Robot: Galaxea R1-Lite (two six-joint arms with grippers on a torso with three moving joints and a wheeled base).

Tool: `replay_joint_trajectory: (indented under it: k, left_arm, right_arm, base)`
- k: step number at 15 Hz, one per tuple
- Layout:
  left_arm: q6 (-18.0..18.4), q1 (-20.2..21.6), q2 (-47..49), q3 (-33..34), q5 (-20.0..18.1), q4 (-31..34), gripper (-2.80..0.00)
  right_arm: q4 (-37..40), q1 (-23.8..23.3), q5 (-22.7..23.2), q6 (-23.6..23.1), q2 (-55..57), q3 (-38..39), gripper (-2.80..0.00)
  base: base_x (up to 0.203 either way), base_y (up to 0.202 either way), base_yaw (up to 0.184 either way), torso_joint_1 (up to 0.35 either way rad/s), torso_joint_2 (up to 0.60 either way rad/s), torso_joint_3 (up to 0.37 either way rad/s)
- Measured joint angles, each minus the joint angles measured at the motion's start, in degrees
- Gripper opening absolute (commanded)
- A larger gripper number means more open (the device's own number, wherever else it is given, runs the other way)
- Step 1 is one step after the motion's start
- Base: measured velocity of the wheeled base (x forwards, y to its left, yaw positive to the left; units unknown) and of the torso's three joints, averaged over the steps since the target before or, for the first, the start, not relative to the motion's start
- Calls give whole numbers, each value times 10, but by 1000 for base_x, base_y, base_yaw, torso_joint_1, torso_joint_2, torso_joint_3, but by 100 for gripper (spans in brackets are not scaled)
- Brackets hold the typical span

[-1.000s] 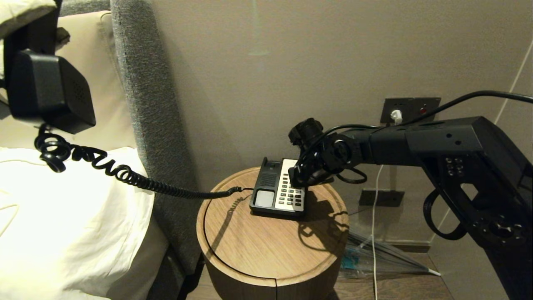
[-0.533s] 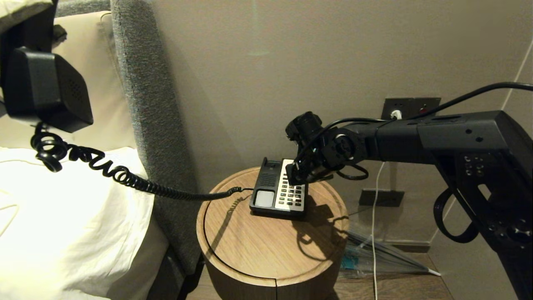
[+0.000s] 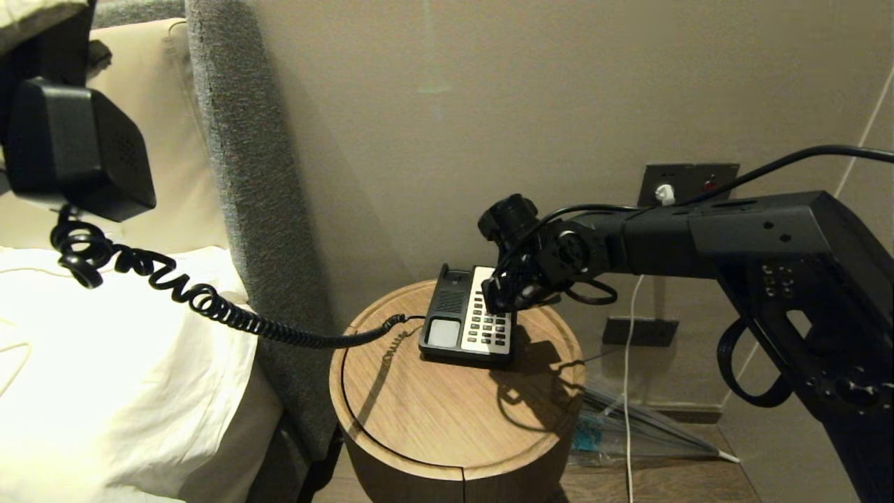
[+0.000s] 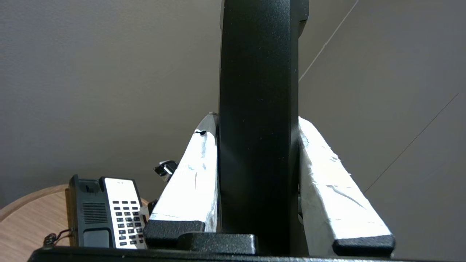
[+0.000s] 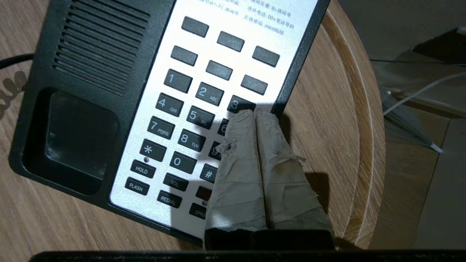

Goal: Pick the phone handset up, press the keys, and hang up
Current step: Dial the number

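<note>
On the round wooden table (image 3: 447, 412), I see the phone base (image 3: 466, 316) with my right gripper (image 5: 255, 112) pressed closed, its fingertips (image 5: 267, 120) at the keypad's right column. Far left, above the pillow (image 3: 112, 377), my left gripper (image 4: 258, 123) clamps the phone handset (image 3: 77, 150); its coiled cord (image 3: 209, 307) runs to the base.

Your right claw (image 5: 255, 113) has stayed over the right side of the cream-and-black phone base's (image 3: 466, 316) keypad, wrapped tips pressed together.
</note>
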Motion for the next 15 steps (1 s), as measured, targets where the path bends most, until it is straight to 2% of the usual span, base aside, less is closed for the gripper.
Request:
replay_joint_trajectory:
  k: [15]
  left_arm:
    - [-4,0,0,4,0,0,-280]
  right_arm:
    - [4,4,0,0,19,0,-280]
  base:
    - [0,0,0,0,0,0]
